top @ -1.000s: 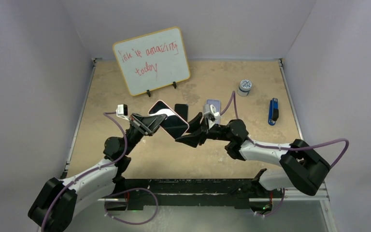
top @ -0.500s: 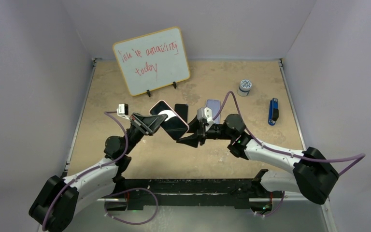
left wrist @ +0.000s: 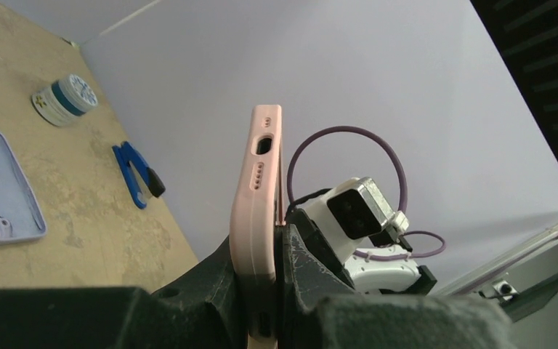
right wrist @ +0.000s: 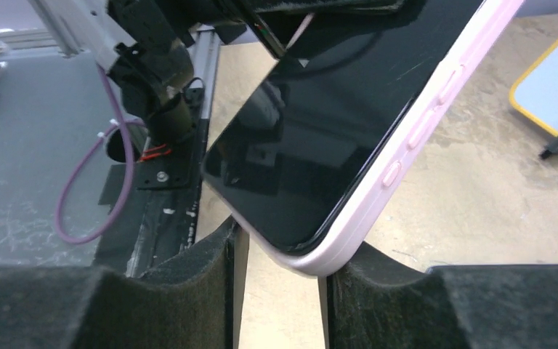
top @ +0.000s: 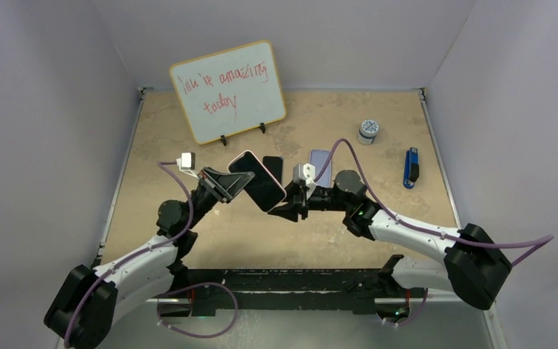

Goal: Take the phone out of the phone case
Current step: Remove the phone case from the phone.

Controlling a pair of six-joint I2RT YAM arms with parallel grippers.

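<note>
Within left gripper (left wrist: pixel 263 294), phone case (left wrist: pixel 257 182) lower end hidden

Plain, pale lavender walls (top: pixel 58 109) close in the space on three sides. Between them lies a tan, mottled tabletop (top: pixel 261 240), evenly lit, with only soft shadows. A metal rail (top: pixel 437 156) runs along its right edge, and a dark strip (top: pixel 298 280) borders the near side.
</note>
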